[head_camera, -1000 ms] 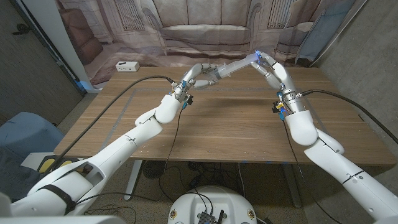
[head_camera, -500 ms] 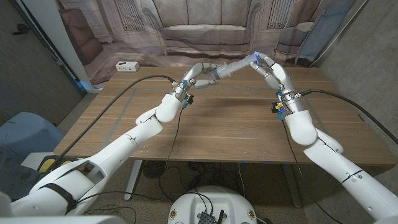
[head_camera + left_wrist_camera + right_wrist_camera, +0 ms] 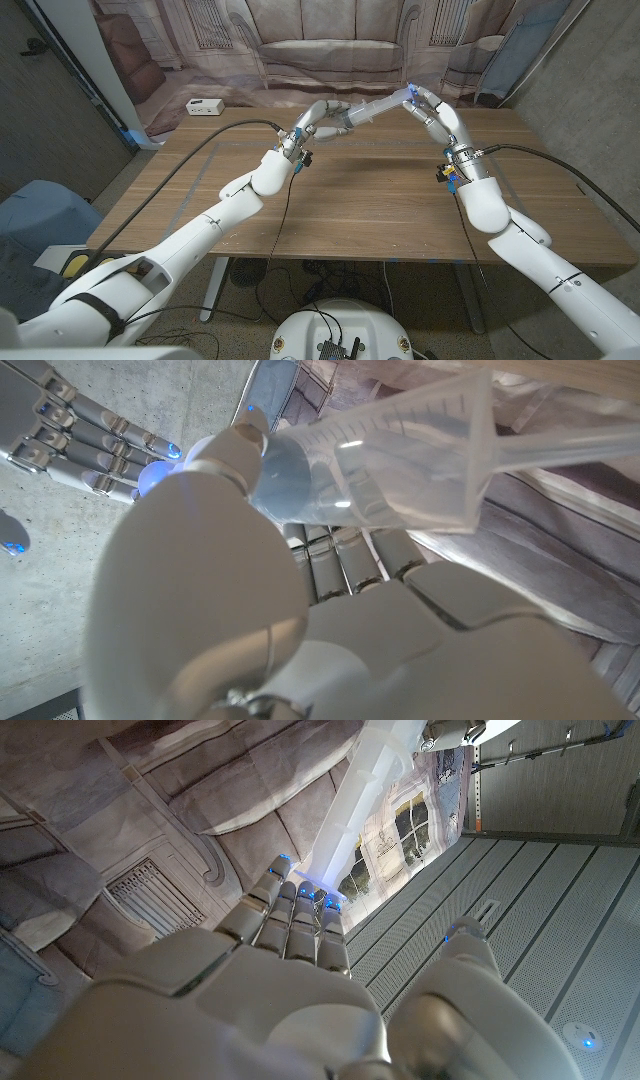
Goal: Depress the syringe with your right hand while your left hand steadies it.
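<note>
A clear syringe (image 3: 372, 108) hangs slanted above the table's far edge, between my two hands. My left hand (image 3: 322, 121) grips its barrel (image 3: 392, 458), which is see-through with printed marks. The pale plunger rod (image 3: 565, 448) sticks out toward my right hand (image 3: 432, 110). That hand's fingers are stretched out, and its fingertips (image 3: 411, 93) touch the plunger's end. In the right wrist view, the rod (image 3: 362, 792) runs on from my right hand's (image 3: 262, 982) fingertips. My right hand's fingers (image 3: 85, 442) also show in the left wrist view, beyond my left hand (image 3: 230, 610).
A small white box (image 3: 203, 106) sits at the wooden table's (image 3: 370, 200) far left corner. A printed backdrop (image 3: 330, 40) with a sofa hangs right behind the table. Cables run along both arms over the tabletop.
</note>
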